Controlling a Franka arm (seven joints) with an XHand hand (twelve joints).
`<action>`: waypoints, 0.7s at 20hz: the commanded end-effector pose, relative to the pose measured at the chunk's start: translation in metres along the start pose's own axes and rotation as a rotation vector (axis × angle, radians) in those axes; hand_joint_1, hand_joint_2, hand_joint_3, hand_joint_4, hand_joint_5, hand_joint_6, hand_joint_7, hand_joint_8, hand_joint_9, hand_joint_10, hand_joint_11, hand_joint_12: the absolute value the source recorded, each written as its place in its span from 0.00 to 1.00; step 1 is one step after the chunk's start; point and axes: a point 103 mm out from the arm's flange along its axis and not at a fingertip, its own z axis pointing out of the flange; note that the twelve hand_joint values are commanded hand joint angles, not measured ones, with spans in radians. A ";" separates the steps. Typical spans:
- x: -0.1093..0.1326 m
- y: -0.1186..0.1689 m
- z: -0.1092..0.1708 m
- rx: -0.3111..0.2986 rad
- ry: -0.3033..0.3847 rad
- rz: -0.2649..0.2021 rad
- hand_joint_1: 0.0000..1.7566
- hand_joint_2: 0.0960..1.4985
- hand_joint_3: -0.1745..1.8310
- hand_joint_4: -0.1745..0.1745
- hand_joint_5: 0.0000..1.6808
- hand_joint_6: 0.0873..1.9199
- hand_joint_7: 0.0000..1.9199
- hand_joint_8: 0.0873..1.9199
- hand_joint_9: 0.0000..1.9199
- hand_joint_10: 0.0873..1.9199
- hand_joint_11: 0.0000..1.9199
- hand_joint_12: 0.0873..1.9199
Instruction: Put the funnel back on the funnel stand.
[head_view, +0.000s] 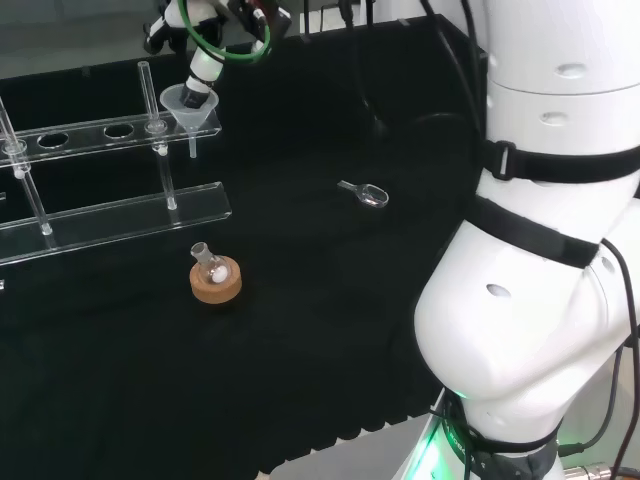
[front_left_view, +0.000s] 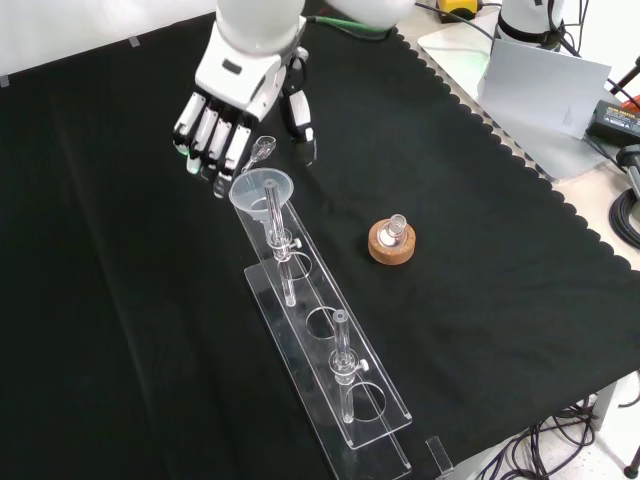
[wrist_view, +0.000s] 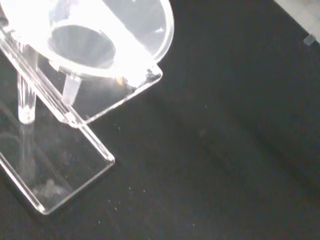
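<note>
Fingers (front_left_view: 212, 135) hang nearly straight and apart above the funnel (front_left_view: 262, 190), touching nothing I can see; the funnel sits in the end hole of the funnel stand (front_left_view: 375, 405), so I judge only retreat remains

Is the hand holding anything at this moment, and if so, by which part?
Nothing is held. The hand hangs with straight fingers just beyond the funnel, which sits in the end hole of the funnel stand.

Funnel stand (head_view: 100, 130) cut off left.
</note>
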 end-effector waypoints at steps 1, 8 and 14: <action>-0.013 -0.057 -0.008 -0.145 0.192 0.144 0.28 0.38 0.15 0.59 0.18 0.00 0.38 0.00 0.25 0.26 0.00 0.76; -0.002 -0.123 -0.009 -0.216 0.335 0.244 0.28 0.38 0.15 0.59 0.18 0.00 0.38 0.00 0.25 0.26 0.00 0.76; 0.010 -0.173 -0.003 -0.231 0.378 0.309 0.29 0.38 0.15 0.58 0.18 0.00 0.38 0.00 0.25 0.26 0.00 0.76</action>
